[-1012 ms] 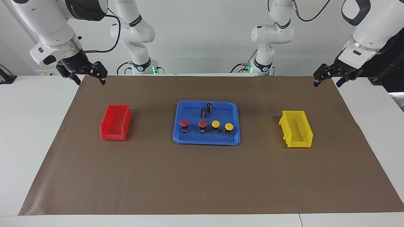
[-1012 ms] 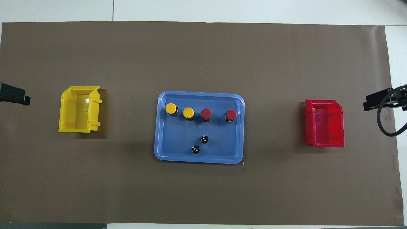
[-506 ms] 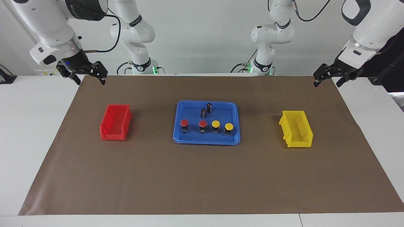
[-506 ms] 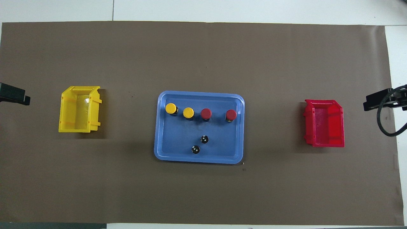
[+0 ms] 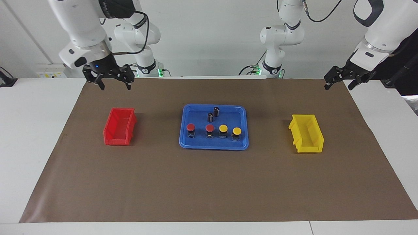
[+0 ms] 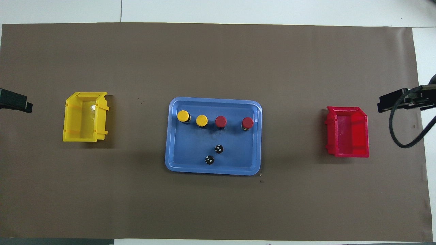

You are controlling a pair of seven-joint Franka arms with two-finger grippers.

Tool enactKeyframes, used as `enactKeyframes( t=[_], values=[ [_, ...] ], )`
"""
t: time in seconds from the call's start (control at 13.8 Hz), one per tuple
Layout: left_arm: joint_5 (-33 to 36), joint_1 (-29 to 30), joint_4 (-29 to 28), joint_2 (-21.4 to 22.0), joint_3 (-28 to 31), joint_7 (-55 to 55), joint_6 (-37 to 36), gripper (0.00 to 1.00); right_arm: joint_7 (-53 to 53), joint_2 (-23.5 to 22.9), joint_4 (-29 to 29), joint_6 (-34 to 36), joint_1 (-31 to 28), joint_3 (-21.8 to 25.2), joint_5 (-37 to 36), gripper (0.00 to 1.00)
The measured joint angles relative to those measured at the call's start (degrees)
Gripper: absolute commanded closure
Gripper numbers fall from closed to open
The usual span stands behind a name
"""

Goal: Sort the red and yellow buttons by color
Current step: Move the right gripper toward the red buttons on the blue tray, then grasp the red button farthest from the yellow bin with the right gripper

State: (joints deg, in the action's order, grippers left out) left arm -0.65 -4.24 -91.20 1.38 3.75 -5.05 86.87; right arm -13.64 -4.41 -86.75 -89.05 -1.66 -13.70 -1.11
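Two red buttons [image 5: 190,127] [image 5: 210,128] and two yellow buttons [image 5: 223,128] [image 5: 236,131] stand in a row on a blue tray [image 5: 196,145] at the table's middle. From overhead the reds [image 6: 247,122] [image 6: 220,121] and yellows [image 6: 202,120] [image 6: 183,116] line the tray's [image 6: 177,166] part farther from the robots. My right gripper [image 5: 113,84] hangs open in the air over the mat's edge beside the red bin [image 5: 119,126], holding nothing. My left gripper [image 5: 339,84] waits open and empty above the mat's edge at the left arm's end.
Two dark cylinders [image 5: 216,111] [image 5: 210,117] stand in the tray nearer to the robots than the buttons. A red bin [image 6: 347,136] sits toward the right arm's end, a yellow bin [image 5: 307,133] toward the left arm's end. A brown mat [image 5: 209,186] covers the table.
My right arm has swung in from the table's end toward the middle, its gripper now over the mat near the red bin. The left arm and the buttons have not moved.
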Motion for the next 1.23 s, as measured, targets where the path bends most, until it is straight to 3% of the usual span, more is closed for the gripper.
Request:
enactKeyframes(
  t=[0.29, 0.51, 0.8, 1.23],
  values=[
    [0.0, 0.0, 0.0, 0.0, 0.0, 0.0, 0.0, 0.0, -14.58, -9.65, -1.4, -14.41, 10.13, -0.94, -0.2, 0.0],
    [0.0, 0.0, 0.0, 0.0, 0.0, 0.0, 0.0, 0.0, -18.28, -12.01, -10.56, -28.02, 12.69, -0.91, -0.25, 0.0],
    [0.0, 0.0, 0.0, 0.0, 0.0, 0.0, 0.0, 0.0, -20.3, -12.75, -15.44, -31.98, 14.04, -0.92, -0.25, 0.01],
    [0.0, 0.0, 0.0, 0.0, 0.0, 0.0, 0.0, 0.0, -20.51, -14.56, -20.27, -37.04, 15.95, -0.91, -0.36, 0.11]
  ],
)
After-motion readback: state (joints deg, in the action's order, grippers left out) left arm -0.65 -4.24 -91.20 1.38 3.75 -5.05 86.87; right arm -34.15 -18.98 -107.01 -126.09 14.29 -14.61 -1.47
